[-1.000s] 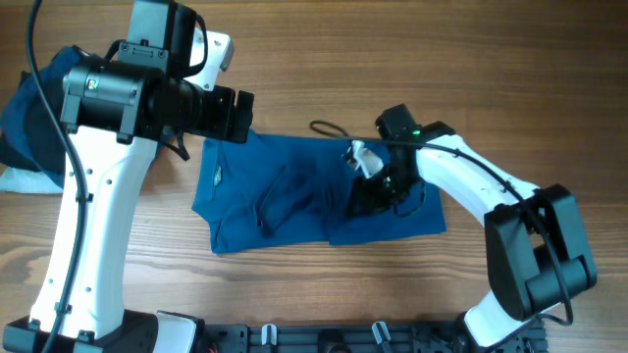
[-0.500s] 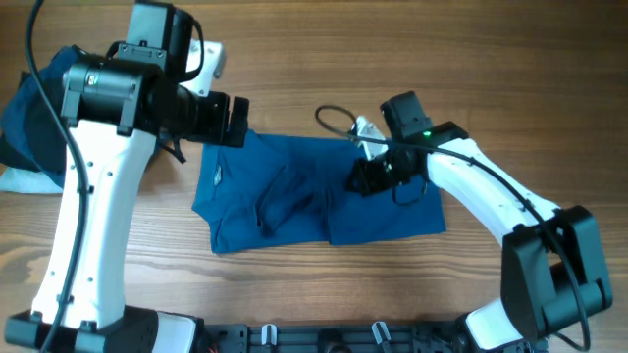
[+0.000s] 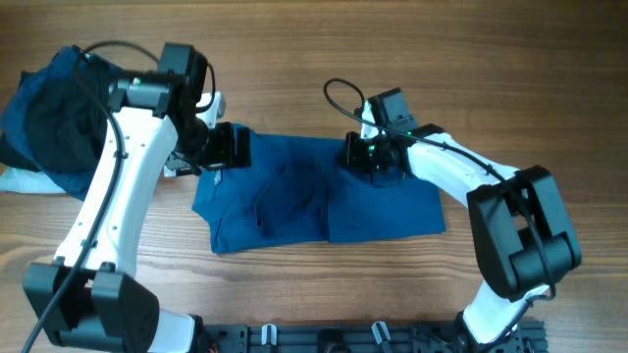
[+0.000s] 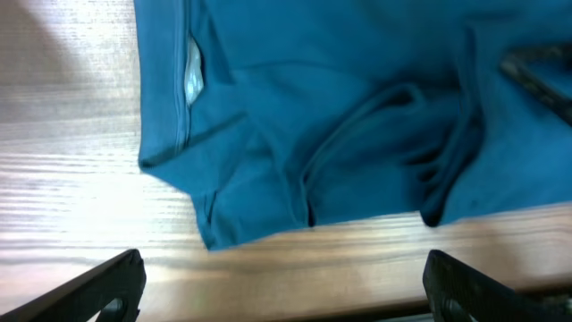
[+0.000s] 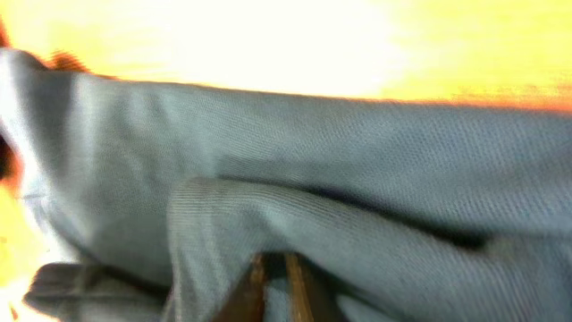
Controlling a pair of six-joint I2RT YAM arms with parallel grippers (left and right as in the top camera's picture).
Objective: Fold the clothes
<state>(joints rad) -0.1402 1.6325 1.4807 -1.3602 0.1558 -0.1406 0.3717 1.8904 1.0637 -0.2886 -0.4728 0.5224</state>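
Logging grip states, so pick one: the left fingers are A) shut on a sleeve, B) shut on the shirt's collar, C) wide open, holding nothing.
C: the left fingers stand wide apart with nothing between them, the shirt lying beyond them.

A mid-blue polo shirt (image 3: 373, 211) lies folded into a wide rectangle on a wooden table (image 3: 491, 59). The left gripper (image 3: 228, 149) is at its upper left corner, the right gripper (image 3: 365, 157) at its upper edge. Dark blue cloth (image 3: 49, 118) is heaped well to its left.
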